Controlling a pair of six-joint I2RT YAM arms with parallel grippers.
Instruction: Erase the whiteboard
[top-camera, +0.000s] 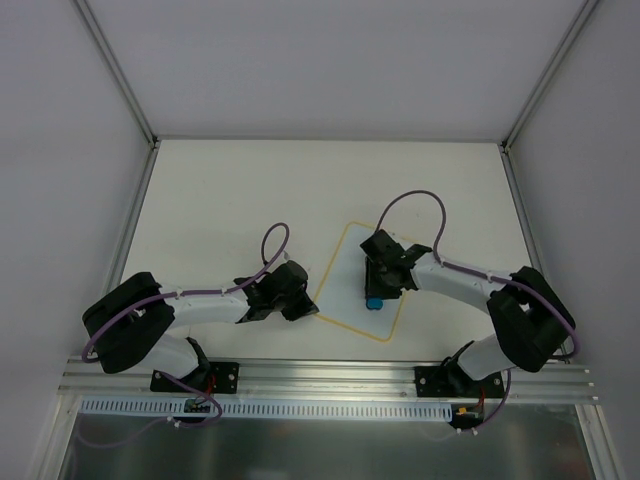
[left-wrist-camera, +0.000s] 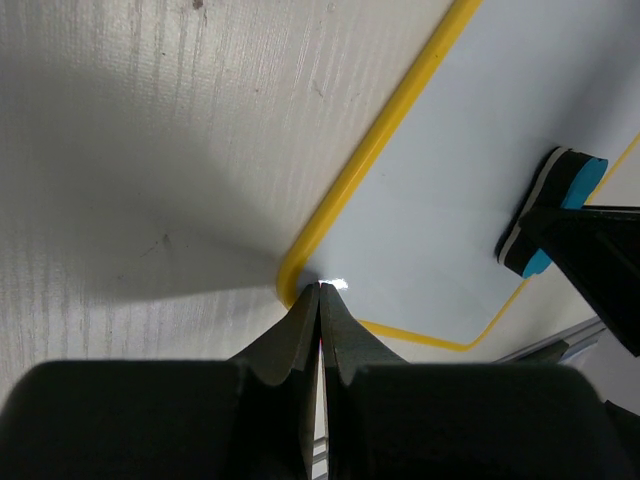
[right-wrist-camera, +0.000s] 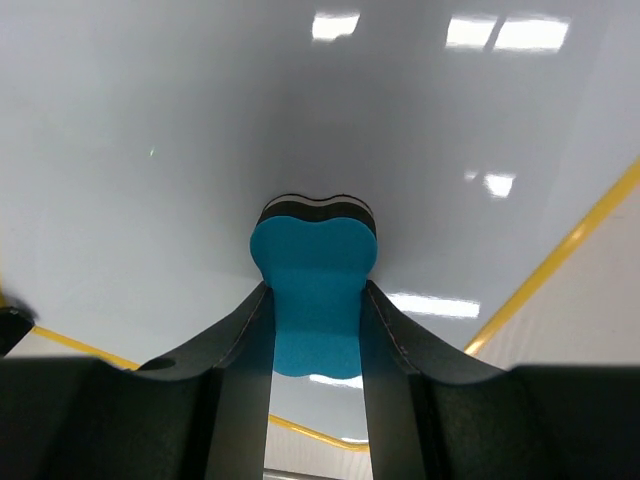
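Note:
The whiteboard (top-camera: 350, 275) lies flat mid-table, white with a thin yellow rim and no writing visible. My right gripper (top-camera: 378, 290) is shut on the blue eraser (top-camera: 373, 301) and presses it down on the board's near part. In the right wrist view the eraser (right-wrist-camera: 315, 295) sits squeezed between my fingers on the glossy board (right-wrist-camera: 150, 150). My left gripper (top-camera: 308, 312) is shut and empty, its tips pressing the board's near-left corner (left-wrist-camera: 290, 275). The left wrist view also shows the board (left-wrist-camera: 460, 170) and the eraser (left-wrist-camera: 560, 205).
The white tabletop (top-camera: 220, 200) surrounds the board. Grey enclosure walls stand at the left, right and back. An aluminium rail (top-camera: 330, 375) runs along the near edge by the arm bases.

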